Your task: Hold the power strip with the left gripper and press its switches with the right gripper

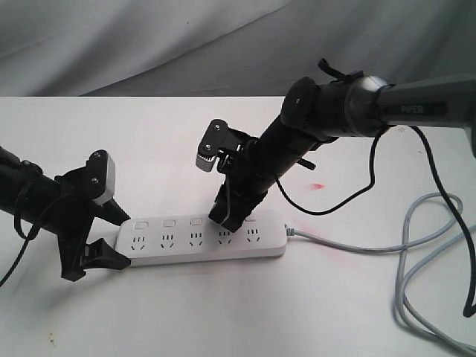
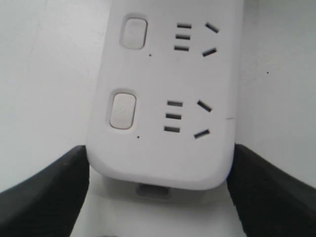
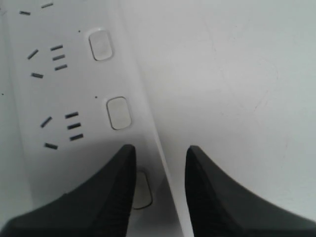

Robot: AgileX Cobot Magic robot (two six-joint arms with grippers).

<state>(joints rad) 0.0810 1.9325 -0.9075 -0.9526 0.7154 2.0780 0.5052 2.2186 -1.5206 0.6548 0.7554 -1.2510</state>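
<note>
The white power strip [image 1: 201, 242] lies flat on the table, its grey cable [image 1: 349, 248] leaving the right end. My left gripper [image 1: 115, 236] is shut on the strip's left end; in the left wrist view the black fingers [image 2: 44, 197] press both sides of the power strip [image 2: 163, 148]. My right gripper [image 1: 229, 219] comes down from above onto the fourth switch's spot. In the right wrist view the right gripper [image 3: 160, 148] stands slightly open and holds nothing. One fingertip [image 3: 116, 182] overlaps a switch [image 3: 143, 190], half hiding it. Other switches [image 3: 118, 112] [image 2: 122, 109] [image 1: 169, 222] show uncovered.
The grey cable loops over the table at the right [image 1: 424, 297], with a black arm cable [image 1: 468, 260] beside it. A small red mark [image 1: 317, 185] is on the table behind the strip. Grey cloth [image 1: 149, 44] hangs behind the table.
</note>
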